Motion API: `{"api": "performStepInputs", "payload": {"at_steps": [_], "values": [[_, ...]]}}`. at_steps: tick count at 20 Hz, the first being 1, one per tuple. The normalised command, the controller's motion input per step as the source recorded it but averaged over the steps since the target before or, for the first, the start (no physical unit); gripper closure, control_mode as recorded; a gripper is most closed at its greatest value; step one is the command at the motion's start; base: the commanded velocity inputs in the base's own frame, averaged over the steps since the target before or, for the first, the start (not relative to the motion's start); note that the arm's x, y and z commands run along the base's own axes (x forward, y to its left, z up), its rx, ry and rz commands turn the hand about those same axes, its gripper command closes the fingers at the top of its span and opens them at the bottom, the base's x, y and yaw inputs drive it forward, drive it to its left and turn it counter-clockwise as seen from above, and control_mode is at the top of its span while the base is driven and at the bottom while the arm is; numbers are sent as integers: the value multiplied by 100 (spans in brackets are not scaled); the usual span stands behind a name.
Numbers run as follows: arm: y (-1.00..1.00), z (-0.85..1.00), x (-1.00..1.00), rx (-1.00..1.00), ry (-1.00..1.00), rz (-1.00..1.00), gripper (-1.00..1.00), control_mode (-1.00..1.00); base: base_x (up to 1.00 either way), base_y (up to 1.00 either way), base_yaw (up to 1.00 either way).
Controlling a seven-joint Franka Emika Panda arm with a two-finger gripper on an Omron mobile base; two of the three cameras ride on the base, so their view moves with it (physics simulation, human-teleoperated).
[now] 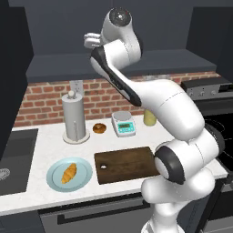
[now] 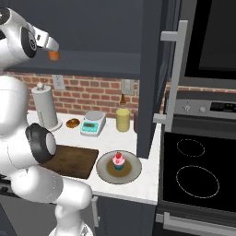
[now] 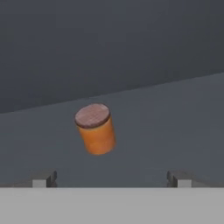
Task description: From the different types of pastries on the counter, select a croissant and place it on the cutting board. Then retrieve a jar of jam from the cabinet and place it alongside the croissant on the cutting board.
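The orange-brown jar of jam (image 3: pixel 95 129) with its darker lid stands on the cabinet shelf (image 3: pixel 175 118), a short way ahead of my open gripper (image 3: pixel 111 179) and a little left of its middle, untouched. From the right base view the gripper (image 2: pixel 50 47) is raised to the shelf, right beside the jar (image 2: pixel 54 56). The golden croissant (image 1: pixel 69 173) lies on a round light blue plate (image 1: pixel 53 178) at the counter's front left. To its right is the dark cutting board (image 1: pixel 129 164), bare. The donut (image 1: pixel 99 128) sits further back, and the cupcake (image 2: pixel 119 160) is on its own plate.
A paper towel holder (image 1: pixel 74 117), a kitchen scale (image 1: pixel 123 123) and a yellow canister (image 1: pixel 150 118) line the brick back wall. A sink (image 1: pixel 16 154) lies at the left. A black stove (image 2: pixel 196 177) and a tall dark panel (image 2: pixel 150 92) stand to the right.
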Motion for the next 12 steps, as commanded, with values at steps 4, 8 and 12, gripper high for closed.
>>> {"api": "performStepInputs", "payload": {"at_steps": [4, 8, 12], "values": [[0, -41, 9, 3, -21, 6, -100, -100, 0, 0, 0], [0, -17, 47, 3, -12, 7, -100, -100, 0, 0, 0], [0, -3, 78, 1, -2, 0, -100, -100, 0, 0, 0]]}}
